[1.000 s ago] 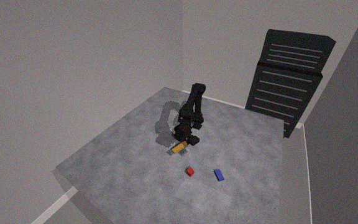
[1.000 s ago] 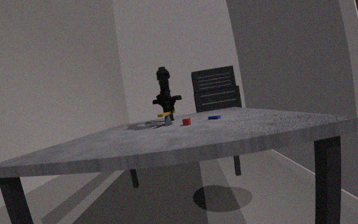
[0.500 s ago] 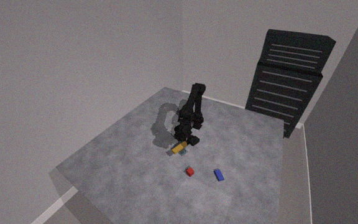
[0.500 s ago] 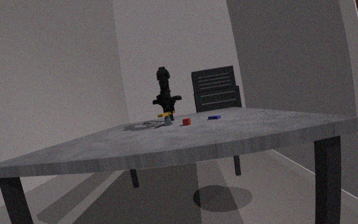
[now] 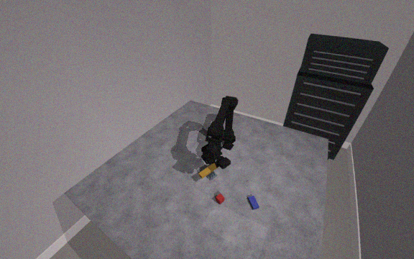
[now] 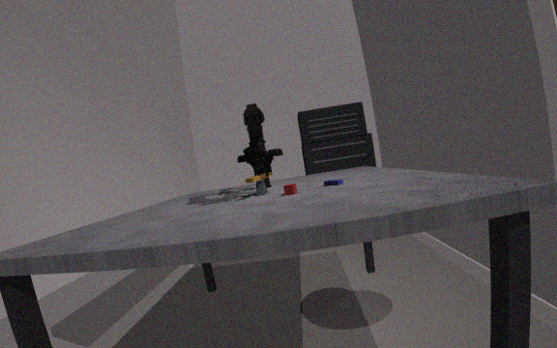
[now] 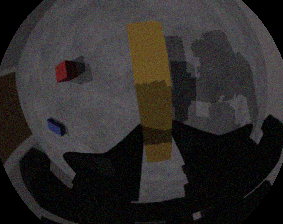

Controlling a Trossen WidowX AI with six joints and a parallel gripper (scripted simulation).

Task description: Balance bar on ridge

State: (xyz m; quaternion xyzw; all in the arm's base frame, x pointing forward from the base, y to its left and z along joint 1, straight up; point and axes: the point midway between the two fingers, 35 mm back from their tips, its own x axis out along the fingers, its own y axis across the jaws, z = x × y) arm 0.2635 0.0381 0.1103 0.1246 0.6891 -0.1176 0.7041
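Bar (image 5: 207,170) (image 6: 258,178) (image 7: 151,55) up over ridge (image 5: 211,176) (image 6: 261,188), crossing it, off table (image 5: 272,165) (image 6: 162,227) (image 7: 107,110)! Whether it touches ridge, can't tell. Gripper (image 5: 217,162) (image 6: 263,178) (image 7: 156,125) closed partway, clamped on bar near one end. Red cube (image 5: 220,198) (image 6: 290,188) (image 7: 66,71) beside ridge, blue block (image 5: 253,202) (image 6: 334,183) (image 7: 56,126) farther from ridge. Looks like lining-up stage: bar's middle should sit over ridge, then gentle lowering, bar levelled, fingers parted evenly, slowly, lest held end get dragged off ridge.
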